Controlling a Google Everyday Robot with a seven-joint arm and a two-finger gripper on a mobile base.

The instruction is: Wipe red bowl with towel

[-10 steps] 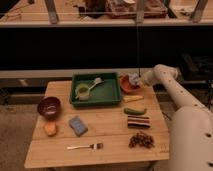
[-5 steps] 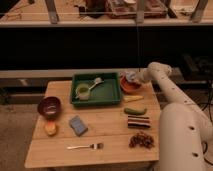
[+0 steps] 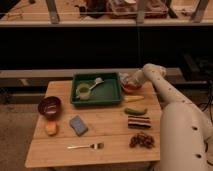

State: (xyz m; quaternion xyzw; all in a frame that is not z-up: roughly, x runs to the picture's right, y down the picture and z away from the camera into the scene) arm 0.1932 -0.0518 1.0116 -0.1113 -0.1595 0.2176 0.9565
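Across the wooden desk (image 3: 110, 134) my arm (image 3: 170, 102) stretches in from the right, past the green tray (image 3: 107, 93), to the red bowl (image 3: 133, 89) just beside the tray's right edge, and my gripper (image 3: 126, 80) sits at that bowl's near rim, how wide open I cannot tell.

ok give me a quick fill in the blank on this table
The hand is at the red bowl, right of the green ___. Inside that stands a green ___. The ___ lies nearest the front edge of the table.
Missing: tray, cup, fork.
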